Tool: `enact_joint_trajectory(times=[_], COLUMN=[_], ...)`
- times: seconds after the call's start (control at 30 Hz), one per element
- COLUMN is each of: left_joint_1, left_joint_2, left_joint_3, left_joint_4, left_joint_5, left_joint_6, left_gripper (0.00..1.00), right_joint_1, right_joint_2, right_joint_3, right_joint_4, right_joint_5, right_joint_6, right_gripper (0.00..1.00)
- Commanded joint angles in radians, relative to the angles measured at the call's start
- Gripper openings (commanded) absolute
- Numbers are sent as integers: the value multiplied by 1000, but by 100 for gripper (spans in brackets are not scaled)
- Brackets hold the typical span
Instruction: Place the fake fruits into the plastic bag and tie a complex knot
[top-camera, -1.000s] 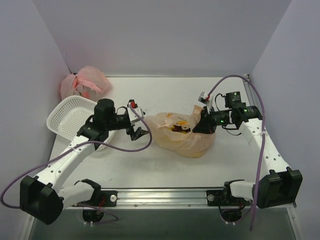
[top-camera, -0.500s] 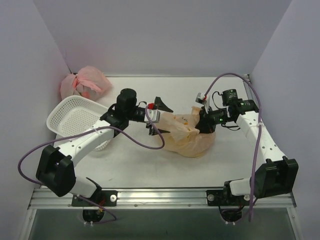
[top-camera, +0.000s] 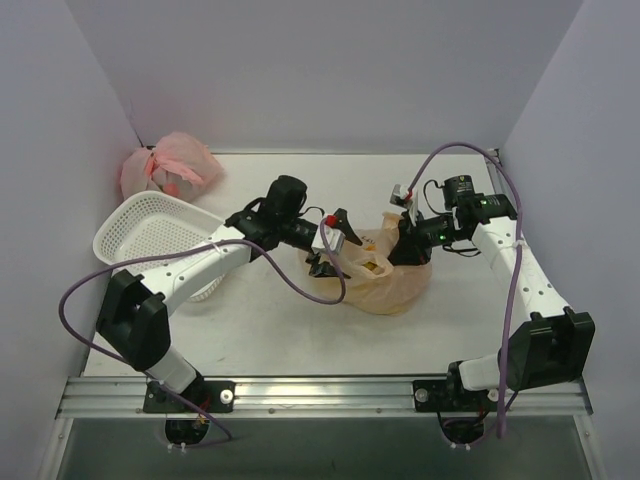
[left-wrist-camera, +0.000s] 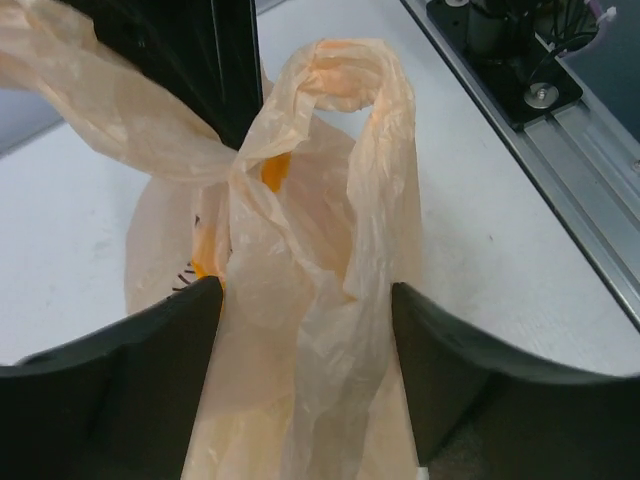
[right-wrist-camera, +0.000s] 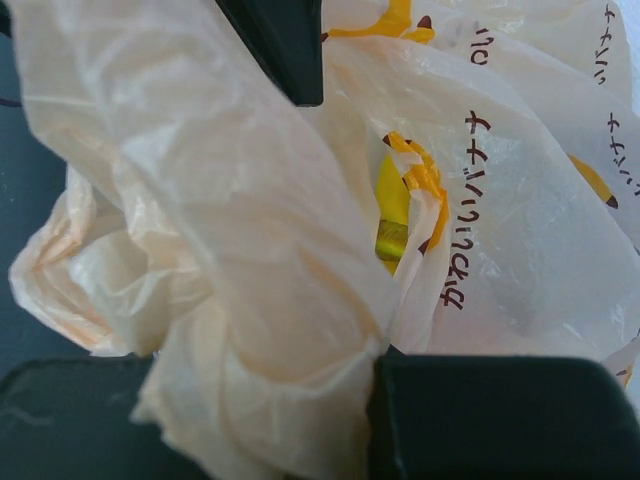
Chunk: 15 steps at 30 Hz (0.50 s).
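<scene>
- Two handles of the bag (top-camera: 392, 285) unknotted; fruits (top-camera: 372, 266) look already inside.
- My left fingers (left-wrist-camera: 120, 345) spread wide, one handle loop (left-wrist-camera: 350, 80) between them.
- My right fingers (right-wrist-camera: 500, 415) clamp bunched bag plastic opposite.

I counted one plastic bag (top-camera: 388, 283). Left of it were one white mesh basket (top-camera: 140, 236) and one pink tied bag (top-camera: 172, 165). Two hands were at it: left hand (top-camera: 337, 243), right hand (top-camera: 402, 243).
</scene>
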Motion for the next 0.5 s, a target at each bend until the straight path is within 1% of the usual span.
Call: enact_joint_trajectory(times=[0.0,0.03,0.1,0.13,0.17,0.2,0.23,0.3,0.33,0.4,0.43,0.47], left_joint_1=[6,11,23,25,25,23,22,23,23,20,20,20], left_joint_2=[25,26,11,-18,-35,-49,-73,-90,-106,-123,-139,-144], left_joint_3=[76,87,104,106,104,104,102,102,95,67,11,-17], left_joint_4=[-173,-185,-201,-199,-199,-198,-193,-173,-155,-28,55,221], left_joint_5=[-29,-15,17,31,52,55,61,84,92,89,78,68], left_joint_6=[95,79,57,30,13,-3,-45,-88,-157,-243,-392,-461], left_gripper=[77,54,38,24,14,6,0,0,0,0,0,0], right_joint_1=[4,7,26,32,37,43,63,83,104,129,139,159], right_joint_2=[-14,-12,-6,-5,0,1,9,20,27,35,41,44], right_joint_3=[32,33,35,33,35,39,45,65,75,94,98,102], right_joint_4=[-47,-47,-44,-45,-41,-42,-41,-33,-27,7,23,45], right_joint_5=[-34,-26,15,26,30,41,44,47,50,53,58,58], right_joint_6=[-29,-32,-38,-44,-52,-53,-50,-24,-12,45,69,83], right_gripper=[0,0,0,0,0,0,0,0,0,0,0,0])
